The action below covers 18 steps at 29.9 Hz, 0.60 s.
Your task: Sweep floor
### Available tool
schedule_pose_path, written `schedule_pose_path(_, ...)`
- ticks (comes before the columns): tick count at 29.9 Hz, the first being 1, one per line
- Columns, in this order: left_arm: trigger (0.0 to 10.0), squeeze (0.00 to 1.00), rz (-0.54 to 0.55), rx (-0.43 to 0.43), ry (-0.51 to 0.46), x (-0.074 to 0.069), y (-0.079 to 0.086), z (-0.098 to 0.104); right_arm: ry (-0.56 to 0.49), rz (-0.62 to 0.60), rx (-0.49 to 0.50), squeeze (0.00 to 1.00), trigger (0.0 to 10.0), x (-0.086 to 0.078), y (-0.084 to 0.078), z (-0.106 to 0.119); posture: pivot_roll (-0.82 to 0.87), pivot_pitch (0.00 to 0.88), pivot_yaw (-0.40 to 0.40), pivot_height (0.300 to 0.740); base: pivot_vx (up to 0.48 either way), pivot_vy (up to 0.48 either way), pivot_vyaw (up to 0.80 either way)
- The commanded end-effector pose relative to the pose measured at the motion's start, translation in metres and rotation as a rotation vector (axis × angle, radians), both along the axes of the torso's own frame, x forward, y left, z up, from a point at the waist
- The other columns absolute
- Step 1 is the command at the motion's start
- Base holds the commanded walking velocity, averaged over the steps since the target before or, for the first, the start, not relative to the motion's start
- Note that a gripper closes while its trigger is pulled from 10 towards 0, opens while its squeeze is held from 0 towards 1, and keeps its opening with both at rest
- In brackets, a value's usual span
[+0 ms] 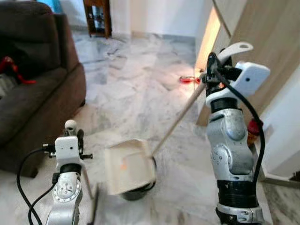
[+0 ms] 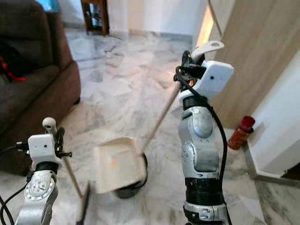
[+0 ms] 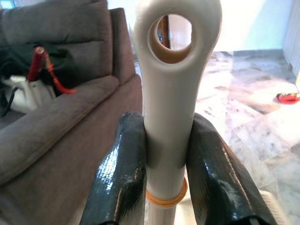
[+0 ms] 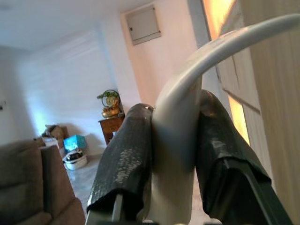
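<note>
The left gripper (image 3: 164,168) has its jaws clamped on the top of the broom handle (image 3: 171,93), which runs down to the brush head (image 1: 95,206) on the floor (image 1: 136,89) beside the sofa (image 1: 42,93). The right gripper (image 4: 173,154) holds the dustpan handle (image 1: 176,122), its jaws closed on the curved end; the long shaft slants down toward the left to the dustpan (image 1: 127,166), tilted near the brush. An orange speck lies on the pan; the pan must likely be emptied into the black bin below it.

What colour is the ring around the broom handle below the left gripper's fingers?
Orange, a thin ring on the off-white broom handle, clearest in the left wrist view.
</note>
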State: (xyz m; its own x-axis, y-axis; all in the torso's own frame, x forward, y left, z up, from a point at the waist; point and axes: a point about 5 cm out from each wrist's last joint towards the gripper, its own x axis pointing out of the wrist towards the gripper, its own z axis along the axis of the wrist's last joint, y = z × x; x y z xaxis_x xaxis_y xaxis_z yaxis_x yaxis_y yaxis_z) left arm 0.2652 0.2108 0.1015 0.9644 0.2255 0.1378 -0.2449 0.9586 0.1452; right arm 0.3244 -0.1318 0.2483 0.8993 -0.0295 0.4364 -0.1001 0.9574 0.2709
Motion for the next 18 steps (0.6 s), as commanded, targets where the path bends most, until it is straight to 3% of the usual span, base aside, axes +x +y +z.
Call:
schedule_pose_path(1,10.0,0.0,-0.007,0.004,-0.038,0.0036,-0.0023,0.0077,-0.059,-0.017,0.006,0.0,10.0,-0.0034,-0.0053,0.0117,0.03,0.0,-0.01,0.74,0.371,0.0,0.0)
schedule_pose_path(15,10.0,0.0,-0.006,-0.001,-0.042,0.0029,-0.0025,0.0075,-0.059,0.003,0.009,0.0,10.0,-0.0052,-0.0021,0.0111,0.02,0.0,-0.007,0.74,0.358,0.0,0.0)
schedule_pose_path(18,10.0,0.0,-0.013,-0.008,-0.047,0.0023,-0.0038,0.0071,-0.068,0.026,0.001,0.0,10.0,-0.005,0.002,0.0127,0.03,0.0,-0.01,0.74,0.0,0.0,0.0)
